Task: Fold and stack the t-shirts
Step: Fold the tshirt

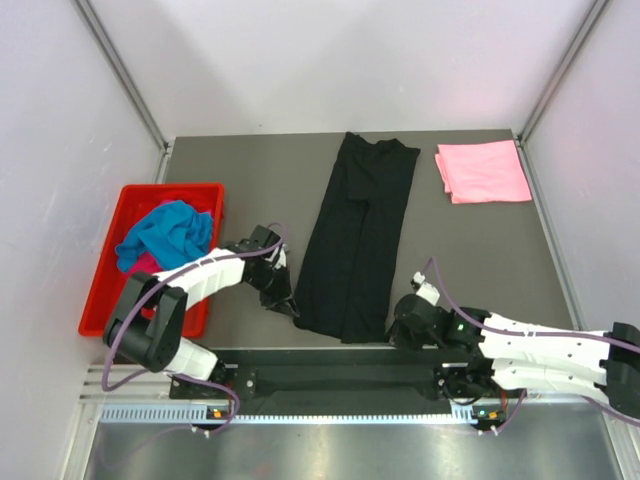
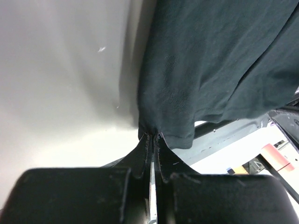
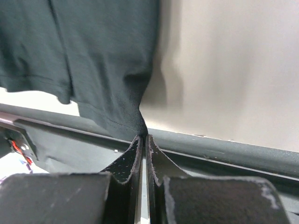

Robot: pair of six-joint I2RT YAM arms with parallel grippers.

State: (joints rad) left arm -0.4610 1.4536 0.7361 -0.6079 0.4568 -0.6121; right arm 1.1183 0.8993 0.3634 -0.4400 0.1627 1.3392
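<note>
1. Top external view: the black t-shirt (image 1: pixel 355 240) lies lengthwise down the middle of the bench (image 1: pixel 250 190). It is folded into a long narrow strip, with the collar end far and the hem at the near edge.
2. The left gripper (image 2: pixel 150 136) is pinched tight on the near-left hem corner, and the right gripper (image 3: pixel 142 136) on the near-right corner. Each wrist view shows cloth bunched between closed fingers.
3. Step in hand, by judgement: carry the hem over toward the collar to halve the strip.
4. To do it well:
   - Raise both corners together and level.
   - Keep the hem taut between the grippers.
   - Travel straight along the strip.
   - Lay the hem squarely on the far end before letting go.
   - An uneven lift would likely skew the fold.
5. The light pink t-shirt (image 1: pixel 483 171) sits folded at the far-right corner, well apart. It is probably the base of the stack.
6. The turquoise t-shirt (image 1: pixel 165 235) is heaped in the red tray (image 1: pixel 170 188) at left, with a bit of the magenta t-shirt (image 1: pixel 148 262) showing beneath it.
7. The bench top is dark grey, matte and smooth. Pale walls close in three sides, with metal posts at the far corners.
</note>
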